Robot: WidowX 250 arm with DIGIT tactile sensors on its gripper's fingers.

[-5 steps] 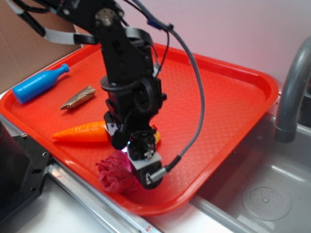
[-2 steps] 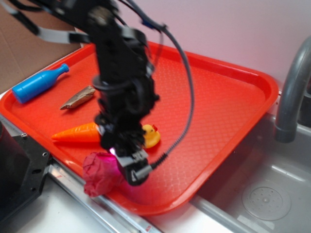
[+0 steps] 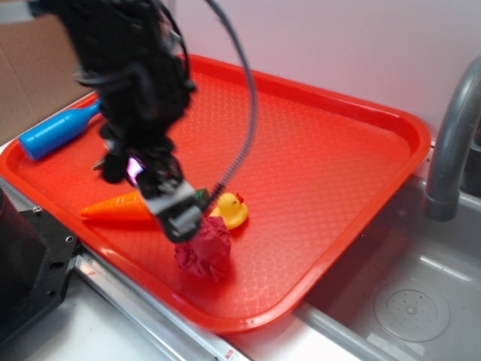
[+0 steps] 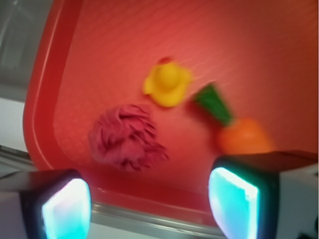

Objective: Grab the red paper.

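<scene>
Gripper (image 4: 149,196) open, red paper (image 4: 127,138) — roundish, axisless

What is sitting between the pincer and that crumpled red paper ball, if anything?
Nothing visible. In the wrist view the red paper lies on the tray in the open gap ahead of the pincer. The yellow duck and the carrot sit beyond it.

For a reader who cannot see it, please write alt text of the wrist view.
A crumpled red paper lies free on a red tray, between the open gripper fingers. Beyond it are a yellow duck and an orange carrot.
</scene>
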